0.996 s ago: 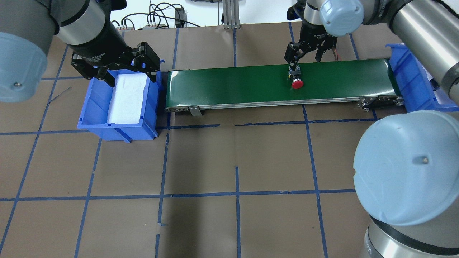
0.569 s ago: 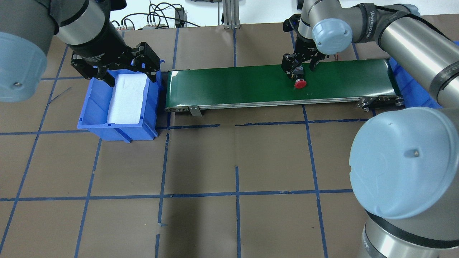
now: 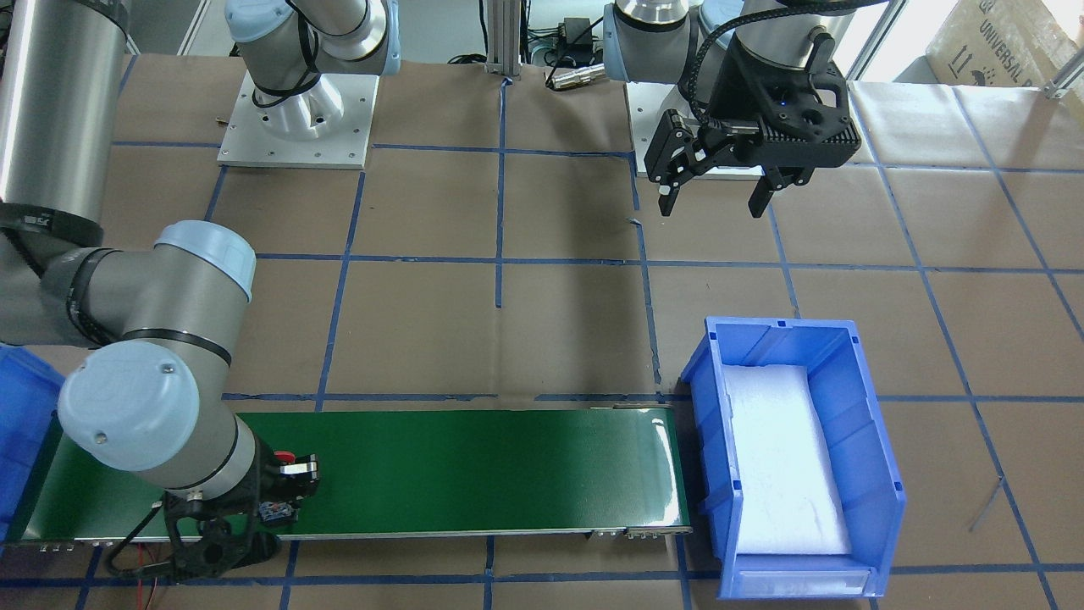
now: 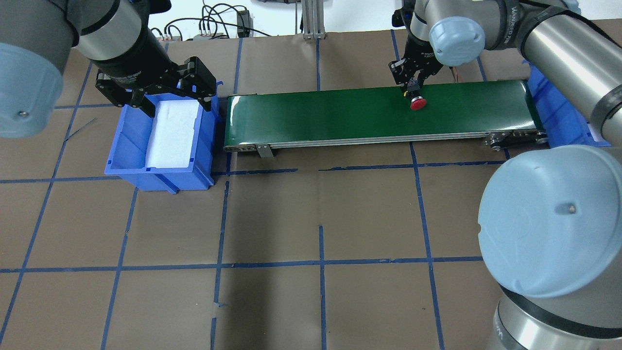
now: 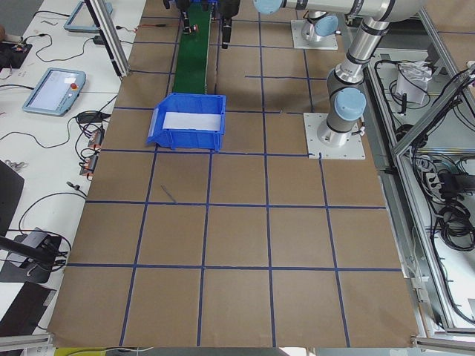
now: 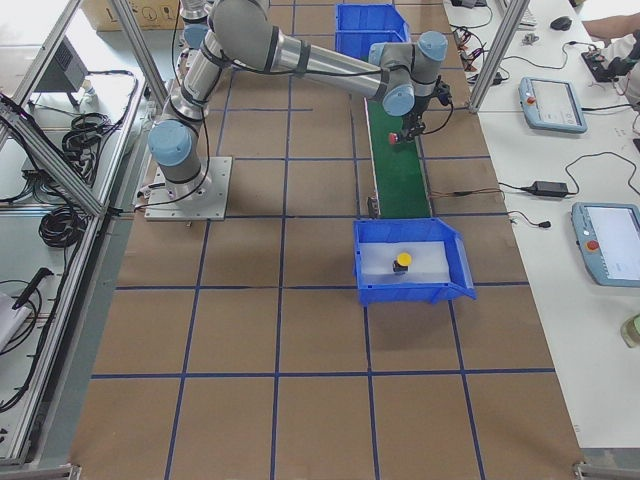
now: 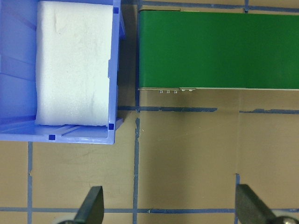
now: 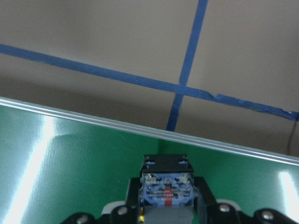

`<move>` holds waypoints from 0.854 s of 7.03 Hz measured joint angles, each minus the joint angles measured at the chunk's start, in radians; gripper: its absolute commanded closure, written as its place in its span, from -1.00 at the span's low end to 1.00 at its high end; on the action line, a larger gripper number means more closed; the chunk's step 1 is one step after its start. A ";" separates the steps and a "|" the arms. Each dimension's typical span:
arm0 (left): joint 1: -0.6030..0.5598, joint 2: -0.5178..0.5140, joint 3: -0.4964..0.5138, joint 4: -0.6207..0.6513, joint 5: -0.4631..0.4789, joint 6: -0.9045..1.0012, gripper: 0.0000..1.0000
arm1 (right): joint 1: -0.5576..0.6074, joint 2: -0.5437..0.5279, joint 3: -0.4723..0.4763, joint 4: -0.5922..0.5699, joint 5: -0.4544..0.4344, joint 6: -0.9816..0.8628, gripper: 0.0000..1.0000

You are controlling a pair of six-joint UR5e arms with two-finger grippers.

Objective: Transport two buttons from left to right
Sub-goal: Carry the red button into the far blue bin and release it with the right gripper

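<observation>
The red-capped button hangs in my right gripper, which is shut on its black body over the far side of the green conveyor belt. The right wrist view shows the button's body between the fingers. It also shows in the front view. The yellow-capped button shows only in the exterior right view, on the white foam in the right blue bin. The other views show bare foam in the left bin. My left gripper is open and empty high above the table, on the near side of the left bin.
A second blue bin stands at the belt's right end, partly hidden by my right arm. Cables and an aluminium post lie beyond the table's far edge. Brown paper with blue tape lines covers the table.
My right gripper has shut on the red button, lifted it off the belt and carried it a little to the right and farther back. The left arm has not moved.
</observation>
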State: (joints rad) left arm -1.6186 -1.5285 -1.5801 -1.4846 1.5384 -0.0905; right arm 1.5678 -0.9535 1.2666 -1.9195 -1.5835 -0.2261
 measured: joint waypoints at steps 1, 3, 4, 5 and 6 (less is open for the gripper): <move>0.000 0.000 0.000 -0.001 0.000 0.000 -1.00 | -0.029 -0.009 -0.032 0.019 -0.005 -0.003 0.67; -0.001 0.001 0.000 -0.002 0.001 0.000 -1.00 | -0.151 -0.043 -0.082 0.097 -0.002 -0.071 0.79; -0.002 0.001 0.000 -0.002 0.000 0.000 -1.00 | -0.233 -0.062 -0.099 0.144 -0.001 -0.111 0.80; -0.003 0.001 0.000 -0.002 -0.001 0.000 -1.00 | -0.314 -0.076 -0.129 0.199 -0.004 -0.149 0.80; -0.003 0.000 0.000 -0.002 -0.002 0.000 -1.00 | -0.380 -0.075 -0.167 0.235 -0.009 -0.202 0.80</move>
State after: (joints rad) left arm -1.6215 -1.5280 -1.5800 -1.4865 1.5368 -0.0905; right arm 1.1877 -1.0283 1.0996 -1.6850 -1.5930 -0.4277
